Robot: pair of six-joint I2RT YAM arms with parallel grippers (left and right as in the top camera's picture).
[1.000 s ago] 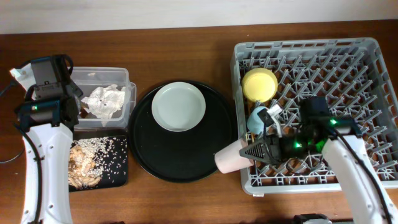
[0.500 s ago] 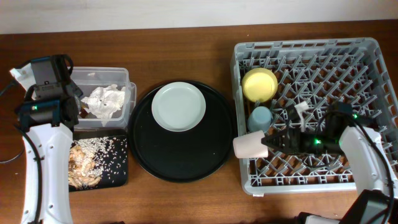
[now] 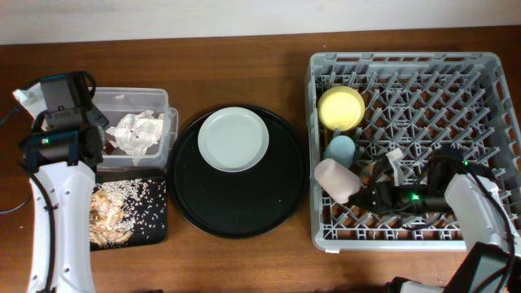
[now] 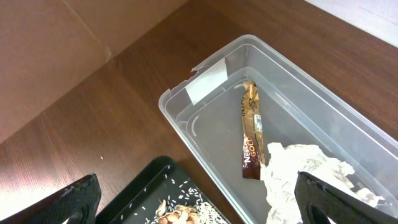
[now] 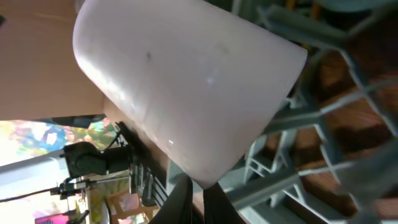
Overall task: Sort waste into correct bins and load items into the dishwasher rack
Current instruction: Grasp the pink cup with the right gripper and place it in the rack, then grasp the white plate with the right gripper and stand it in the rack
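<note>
At the far left, the left tool [image 4: 196, 193] hangs wide open and empty over the tub [image 3: 133, 92], which holds the napkin [image 3: 138, 132] and wrapper [image 4: 250, 134]. Nearer, the black tray [image 3: 156, 232] carries the scraps [image 3: 114, 213]. In the middle of the worktop [image 3: 244, 65] the plate [image 3: 234, 139] sits on the round tray [image 3: 244, 220], not yet loaded. To the right, along the left side of the rack [image 3: 403, 59], stand the bowl [image 3: 341, 108] and the blue cup [image 3: 340, 150]. Just near of them is the pink cup [image 3: 337, 179], tilted on its side over the pegs. The right tool [image 3: 364, 194] looks nipped almost shut on that cup's rim wall. The cup is probably light, stiff and smooth. A pinch on the thin rim should carry it, but it could swivel or slip. It wants seating mouth-down between pegs before the pinch is let go.
</note>
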